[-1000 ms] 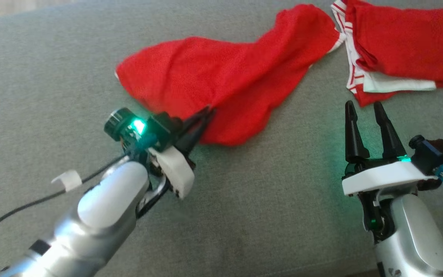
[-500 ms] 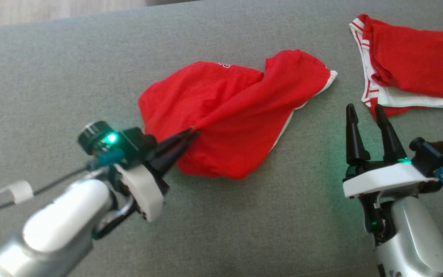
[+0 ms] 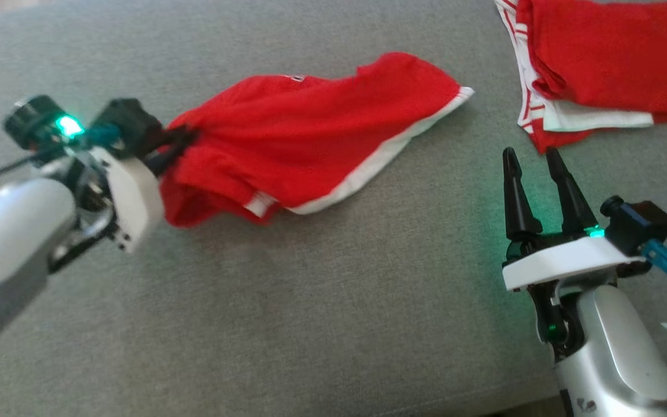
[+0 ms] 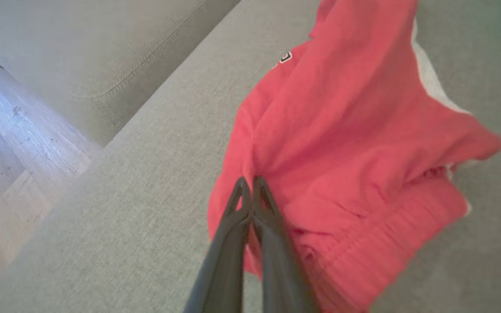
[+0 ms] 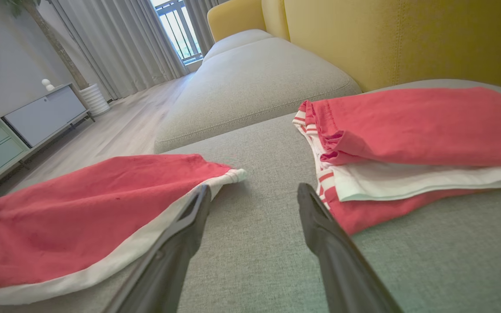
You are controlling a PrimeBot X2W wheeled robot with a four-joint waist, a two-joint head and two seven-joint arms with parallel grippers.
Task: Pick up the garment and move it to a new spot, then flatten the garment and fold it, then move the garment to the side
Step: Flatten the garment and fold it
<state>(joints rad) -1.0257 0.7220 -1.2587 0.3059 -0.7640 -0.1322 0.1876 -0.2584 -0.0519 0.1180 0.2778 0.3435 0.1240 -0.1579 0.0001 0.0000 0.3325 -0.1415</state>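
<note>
Head view: left gripper point(image 3: 180, 145) was clamped on a bunched edge of the red garment point(image 3: 310, 145), at the left of the grey sofa seat point(image 3: 333, 313). The cloth trailed rightward from the pinch, with its white-trimmed hem on the cushion. Right gripper point(image 3: 530, 153) sat at lower right with its fingers spread, holding nothing, apart from the garment. A folded red-and-white pile point(image 3: 600, 75) lay at upper right, clear of both.

Left wrist view: the two dark fingers were pressed together with red fabric caught at the tips. The garment was rumpled beyond them. Wooden floor point(image 4: 11, 148) showed past the seat's edge.

Right wrist view: the spread fingers framed bare cushion between the garment's white-trimmed corner and the folded pile, touching neither.

Judgement: this looked like step one, relocating the garment. The next move likely calls for laying it on open cushion away from the pile and letting go. Both grippers would then need to take opposite corners to spread it flat.
</note>
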